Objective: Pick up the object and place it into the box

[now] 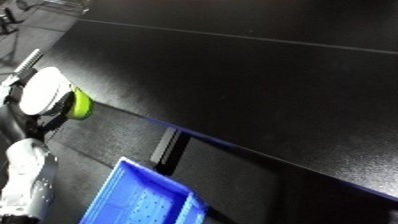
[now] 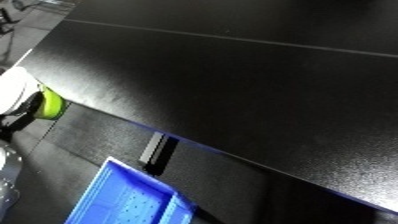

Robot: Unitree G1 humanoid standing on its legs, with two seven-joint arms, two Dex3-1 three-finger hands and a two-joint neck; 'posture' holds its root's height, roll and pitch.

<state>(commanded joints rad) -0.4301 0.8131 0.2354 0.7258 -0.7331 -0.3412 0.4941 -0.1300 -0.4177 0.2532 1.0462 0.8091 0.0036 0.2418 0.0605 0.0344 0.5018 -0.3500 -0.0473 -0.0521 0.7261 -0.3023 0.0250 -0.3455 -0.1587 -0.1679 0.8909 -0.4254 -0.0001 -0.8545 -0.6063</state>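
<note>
Gripping the white-and-green object [image 1: 55, 95] at the bench [image 1: 266, 80] edge, the left robot hand [image 1: 44, 117] sits above-left of the blue bin [image 1: 133, 200].

The scene is dim overall, and the black table [image 1: 249, 75] swallows most of the light. A soft sheen brightens its left part, with a second pale glare patch at the near right edge. The white object [image 1: 43, 90] at the left is overexposed, its detail washed out. The blue bin [image 1: 133, 200] stays vivid. Both views are tilted and slightly soft.
</note>
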